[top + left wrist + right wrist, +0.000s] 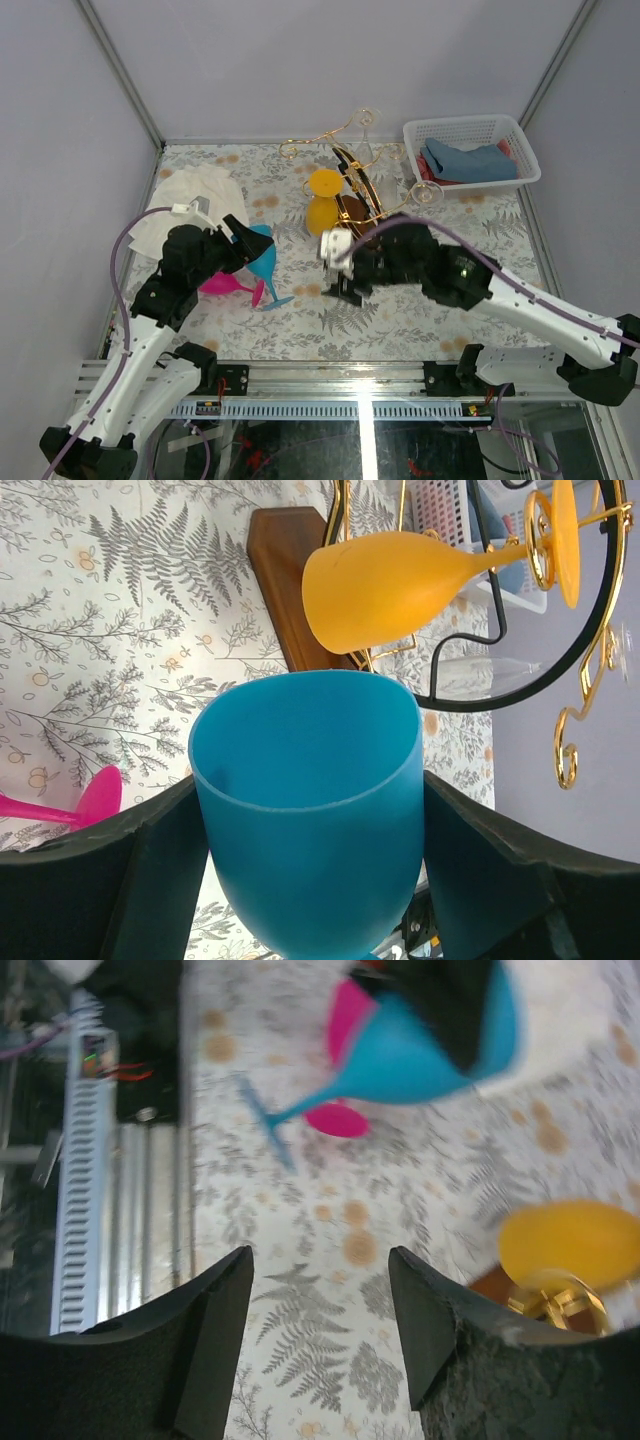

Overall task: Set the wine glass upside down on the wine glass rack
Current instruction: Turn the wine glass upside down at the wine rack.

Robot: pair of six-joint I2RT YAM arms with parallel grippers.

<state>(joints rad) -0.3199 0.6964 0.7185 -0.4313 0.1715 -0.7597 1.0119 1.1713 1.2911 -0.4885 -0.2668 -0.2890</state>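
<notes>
A blue wine glass [263,256] leans in my left gripper [250,245], which is shut on its bowl. Its foot [277,300] is low by the table. In the left wrist view both fingers press the blue bowl [310,750]. The wine glass rack [362,190], gold wire with a black arched bar [565,645] on a wooden base [285,575], stands behind centre. A yellow glass [322,205] hangs upside down on it. My right gripper [338,272] hovers open in front of the rack, with only tablecloth between its fingers [215,1330].
A pink glass [225,285] lies on its side under the left arm. A white cloth [190,200] lies at the back left. A white basket [470,150] holding a blue cloth sits at the back right. A clear glass [490,670] hangs on the rack.
</notes>
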